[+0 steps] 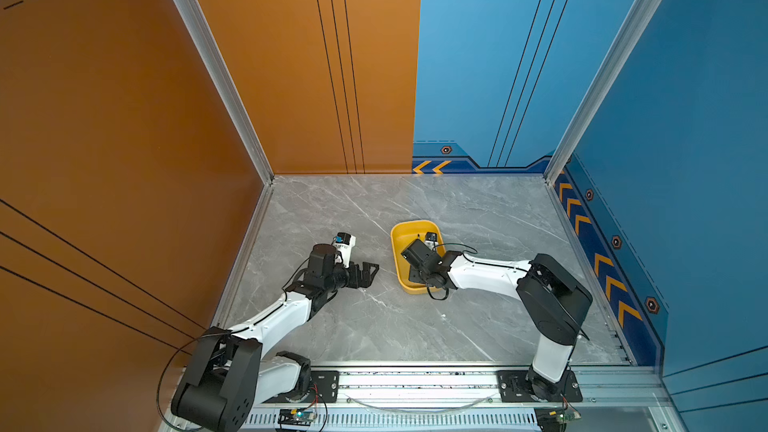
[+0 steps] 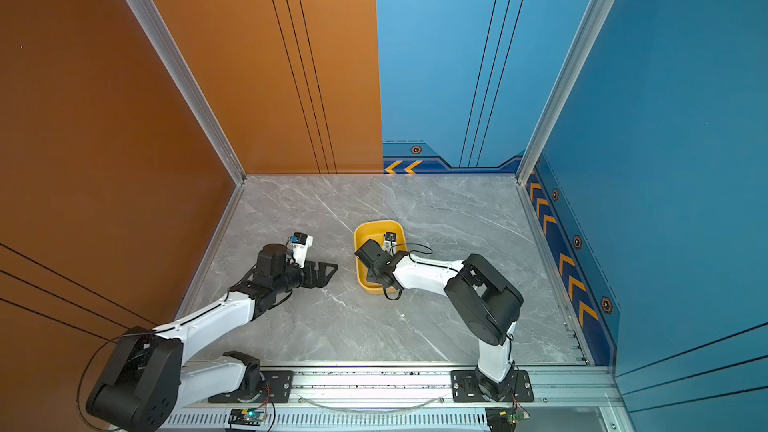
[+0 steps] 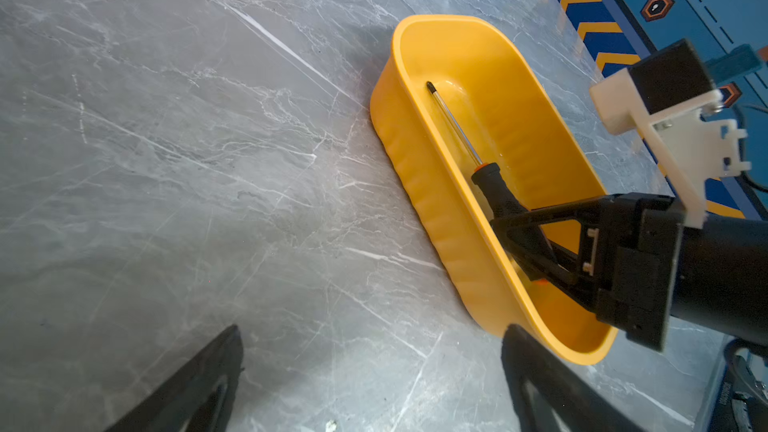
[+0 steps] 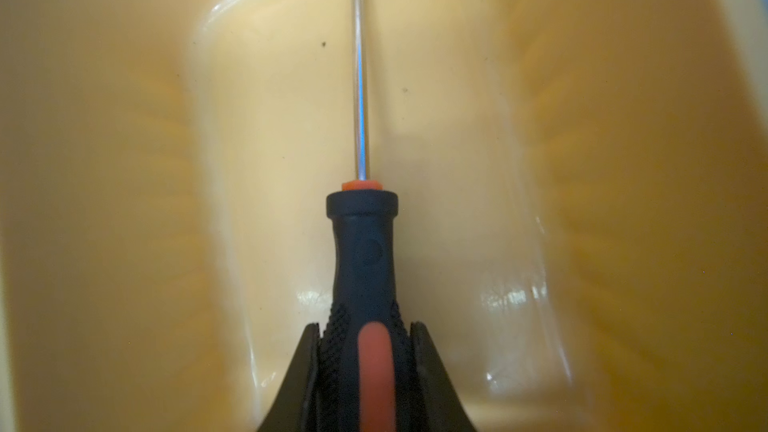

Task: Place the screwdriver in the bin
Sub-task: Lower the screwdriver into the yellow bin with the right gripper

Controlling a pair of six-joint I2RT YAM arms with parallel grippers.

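Note:
The yellow bin (image 1: 409, 229) (image 2: 371, 232) (image 3: 415, 168) sits mid-table. Inside it, my right gripper (image 4: 365, 326) (image 3: 505, 229) is shut on the black and orange handle of the screwdriver (image 4: 363, 251) (image 3: 493, 187). Its thin shaft (image 3: 453, 126) runs low along the bin's floor towards the far end. I cannot tell whether it touches the floor. In both top views the right wrist covers the screwdriver. My left gripper (image 1: 371, 275) (image 2: 329, 273) (image 3: 374, 330) is open and holds nothing, over bare table just left of the bin.
The grey marble table (image 1: 374, 326) is walled in orange on the left (image 1: 124, 160) and blue on the right, with the back wall half orange, half blue. An aluminium rail (image 1: 415, 380) with both arm bases runs along the front edge. A small white speck (image 1: 443, 316) lies near the bin.

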